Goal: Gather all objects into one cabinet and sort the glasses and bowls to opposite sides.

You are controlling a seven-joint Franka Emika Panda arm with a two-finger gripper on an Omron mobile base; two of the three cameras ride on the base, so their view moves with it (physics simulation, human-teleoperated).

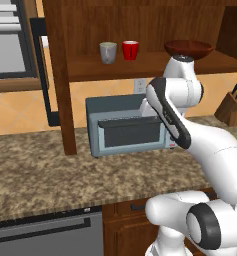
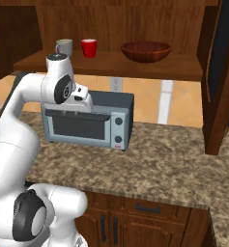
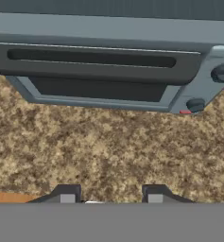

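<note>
My fingers (image 3: 111, 196) hang half-open, empty, over the speckled granite desk (image 3: 108, 151), as I push the toaster oven's door closed; the grey cup (image 1: 108, 52), red cup (image 1: 130, 50) and dark brown bowl (image 1: 188, 48) sit on the wooden cabinet shelf (image 1: 150, 67).

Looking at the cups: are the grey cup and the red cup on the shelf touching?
Apart. The left base view shows the grey cup and red cup side by side with a strip of wooden cabinet back showing between them.
</note>
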